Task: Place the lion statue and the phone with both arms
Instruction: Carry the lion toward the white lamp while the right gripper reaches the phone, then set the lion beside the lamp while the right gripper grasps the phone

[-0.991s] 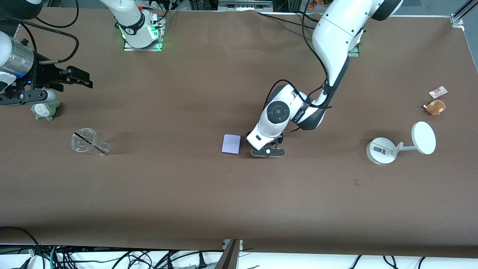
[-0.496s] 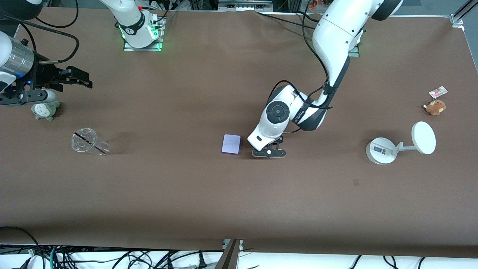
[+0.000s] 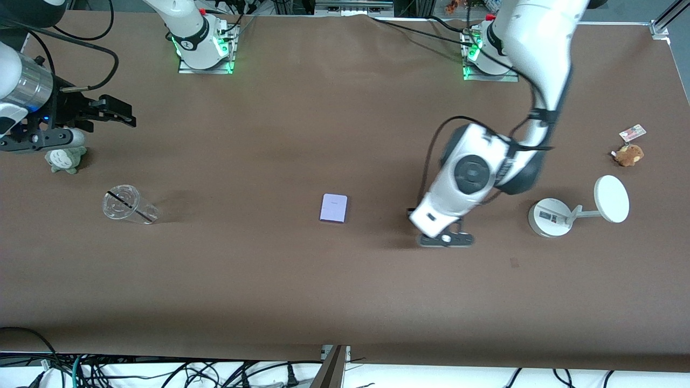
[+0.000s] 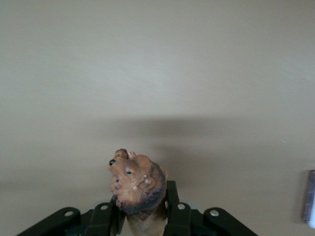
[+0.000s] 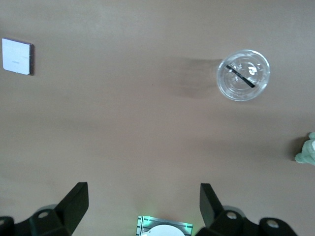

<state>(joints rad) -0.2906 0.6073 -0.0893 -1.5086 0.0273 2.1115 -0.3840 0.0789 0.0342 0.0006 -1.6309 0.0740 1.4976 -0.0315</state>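
between the left claw's [image 4: 142,221] fingers, the lion statue [image 4: 137,184]

Left gripper [image 3: 447,240] clamped, low over table; right gripper [image 5: 142,204] spread, waiting.

We noted a plain brown table [image 3: 269,280]. The lion statue [image 4: 138,184] was orange-brown with a darker brown mane and black eyes, set between black fingers [image 4: 172,206]. The phone [image 3: 333,208] was pale lavender-white. The cup [image 3: 125,203] was clear with a black straw. One plush toy [image 3: 66,159] was grey-green with a white belly; the other plush toy [image 3: 628,154] was brown. The stand [image 3: 577,211] was white. Both arms were white with black joints, their bases lit green.
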